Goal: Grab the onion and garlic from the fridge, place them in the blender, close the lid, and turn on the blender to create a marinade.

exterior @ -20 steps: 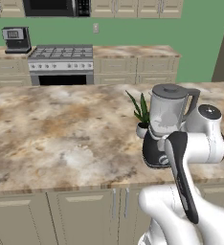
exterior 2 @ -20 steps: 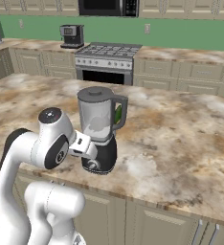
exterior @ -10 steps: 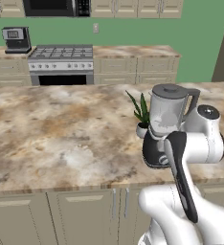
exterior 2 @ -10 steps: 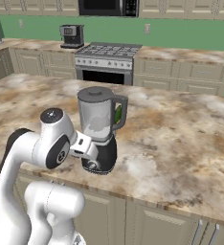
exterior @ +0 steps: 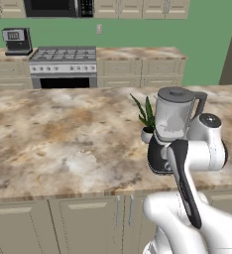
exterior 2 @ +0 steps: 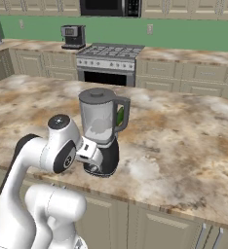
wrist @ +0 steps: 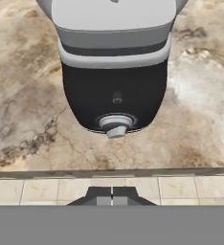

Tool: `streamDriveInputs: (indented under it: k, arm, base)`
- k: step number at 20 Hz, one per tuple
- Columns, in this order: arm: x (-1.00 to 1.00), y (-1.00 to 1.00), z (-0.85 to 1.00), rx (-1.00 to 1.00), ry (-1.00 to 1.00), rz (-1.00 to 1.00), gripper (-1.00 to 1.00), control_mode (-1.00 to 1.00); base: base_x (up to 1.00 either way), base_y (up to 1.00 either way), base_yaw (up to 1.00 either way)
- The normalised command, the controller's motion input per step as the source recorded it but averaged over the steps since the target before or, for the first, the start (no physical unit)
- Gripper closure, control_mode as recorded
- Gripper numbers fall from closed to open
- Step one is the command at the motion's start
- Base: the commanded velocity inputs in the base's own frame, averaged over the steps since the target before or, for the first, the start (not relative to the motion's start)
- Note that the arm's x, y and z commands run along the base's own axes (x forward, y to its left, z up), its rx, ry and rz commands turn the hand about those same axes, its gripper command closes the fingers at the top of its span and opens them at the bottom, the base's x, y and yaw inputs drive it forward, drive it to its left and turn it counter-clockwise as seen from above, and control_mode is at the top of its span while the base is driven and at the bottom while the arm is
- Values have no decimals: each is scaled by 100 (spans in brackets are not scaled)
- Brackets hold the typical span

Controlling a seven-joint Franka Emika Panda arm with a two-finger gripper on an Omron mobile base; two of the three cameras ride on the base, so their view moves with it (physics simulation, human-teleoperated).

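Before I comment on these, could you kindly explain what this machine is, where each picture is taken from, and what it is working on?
It is a white robot arm on a driving base in a simulated kitchen. Two pictures come from cameras on the base, behind the arm to its left and right; the third looks along the hand itself. On the marbled counter stands the blender, a clear jar on a black base, with the lid on top and a small potted plant behind it. In the hand view the knob on the black base lies straight ahead of the fingers, which are shut together and hold nothing, just short of the counter's edge.
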Motion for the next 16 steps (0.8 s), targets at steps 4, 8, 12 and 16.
streamDriveInputs:
  k: [4,8,12,16]
  arm:
    - [22,-8,-11,0,0,-1,100,-100]
    - [16,-4,-15,0,0,0,100,-100]
    - [13,0,-11,-1,-3,0,100,-100]
    - [13,0,-8,0,-9,0,100,-100]
  base:
    - [0,0,0]
    - [0,0,0]
    - [0,0,0]
    - [0,0,0]
